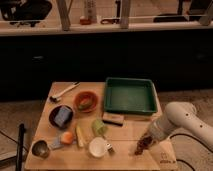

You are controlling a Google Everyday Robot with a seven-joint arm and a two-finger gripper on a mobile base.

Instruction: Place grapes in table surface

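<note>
The gripper (150, 136) reaches in from the right on a white arm (187, 122) and hangs low over the near right part of the table surface (125, 152). The grapes (143, 145), a dark bunch, sit right at its tip, touching or just above the wood. Behind them stands the green tray (129, 95). A dark block (113, 118) lies just in front of the tray. To the left are a green cup (99, 127), a white cup (98, 147), an orange-red fruit (66, 137), an orange bowl (85, 100), a dark bowl (61, 116) and a metal cup (40, 149).
</note>
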